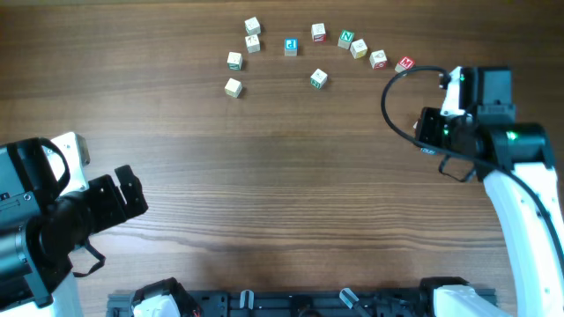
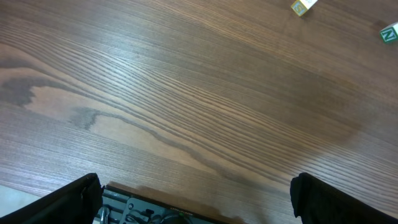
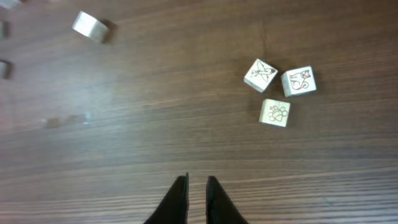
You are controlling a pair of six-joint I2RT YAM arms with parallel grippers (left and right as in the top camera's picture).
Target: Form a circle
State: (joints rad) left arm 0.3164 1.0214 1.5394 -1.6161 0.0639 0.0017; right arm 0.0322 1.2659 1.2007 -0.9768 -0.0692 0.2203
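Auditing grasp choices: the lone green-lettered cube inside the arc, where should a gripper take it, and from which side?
I'd take the lone cube by two opposite side faces, coming straight down from above. It lies flat, clear of the arc, so fingers should fit on either side.

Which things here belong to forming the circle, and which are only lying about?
For the job: letter cubes in the arc; one cube inside it; three cubes ahead of the right gripper.
Only lying about: black cable; black rail at the near edge; left gripper, open over the table.
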